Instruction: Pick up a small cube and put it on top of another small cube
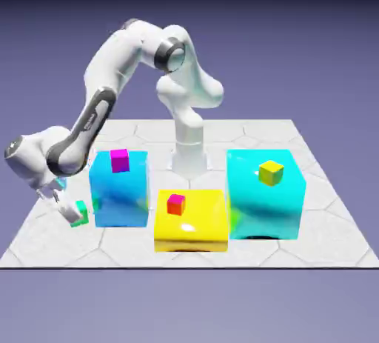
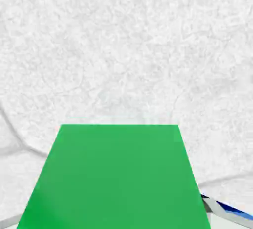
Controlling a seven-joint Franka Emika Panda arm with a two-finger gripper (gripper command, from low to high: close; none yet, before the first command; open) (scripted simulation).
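Claw (image 1: 69,211) closed on green cube (image 1: 81,214)

Cube sat at ext. view's left, near blue block (image 1: 121,195); magenta cube (image 1: 120,161) was atop that block.

In the exterior view, three blocks are on the tabletop (image 1: 326,241), in a row from left to right. The left block (image 1: 121,199) and the right block (image 1: 264,208) stand at the sides; the middle block (image 1: 191,224) is between them, nearer to the camera. On each block there is one cube: the left cube (image 1: 120,161), the middle cube (image 1: 176,204), the right cube (image 1: 271,173). The outer cube (image 1: 83,212) is just to the left of the left block. The robot base (image 1: 189,158) stands behind the middle block.
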